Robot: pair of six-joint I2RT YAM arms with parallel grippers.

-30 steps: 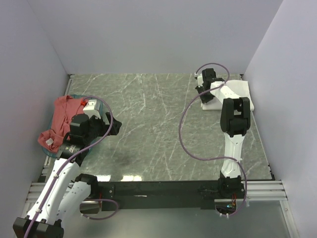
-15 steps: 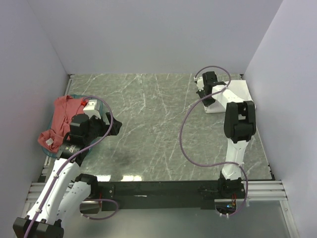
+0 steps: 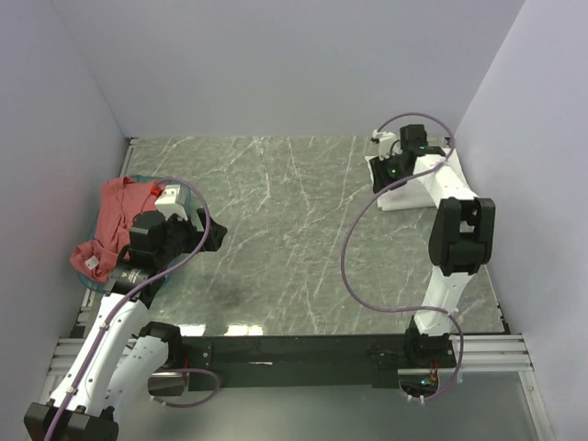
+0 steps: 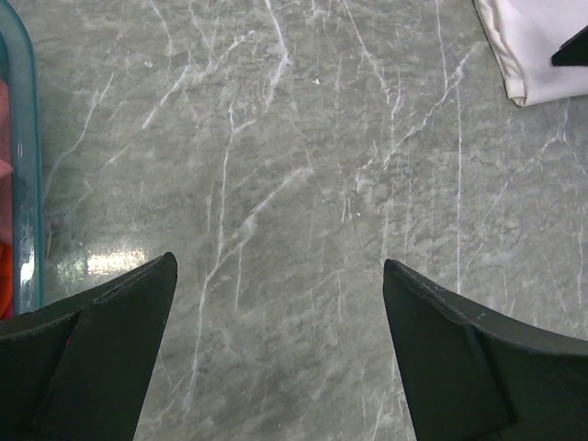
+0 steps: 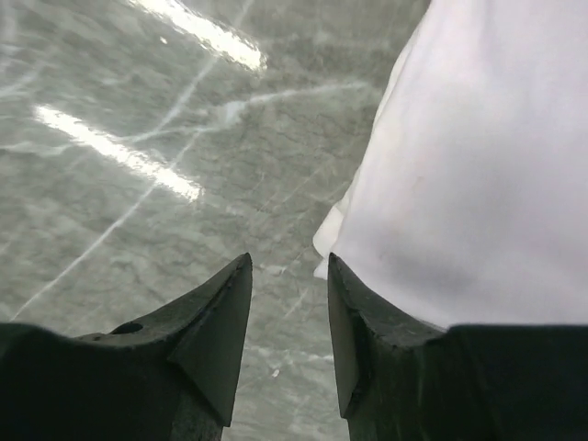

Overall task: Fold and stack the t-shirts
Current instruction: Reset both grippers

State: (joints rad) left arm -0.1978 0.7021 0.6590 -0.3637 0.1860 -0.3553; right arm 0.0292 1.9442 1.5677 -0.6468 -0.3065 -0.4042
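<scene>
White tag on red t-shirt: too small to read. Left claw hangs wide open; right claw, stretched far, slightly open, empty, beside white t-shirt

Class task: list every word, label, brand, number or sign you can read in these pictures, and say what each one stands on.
Readable text: none in any view.
On the salmon-red t-shirt, the white tag: too small to read.
On the white t-shirt: no print shows.
</scene>
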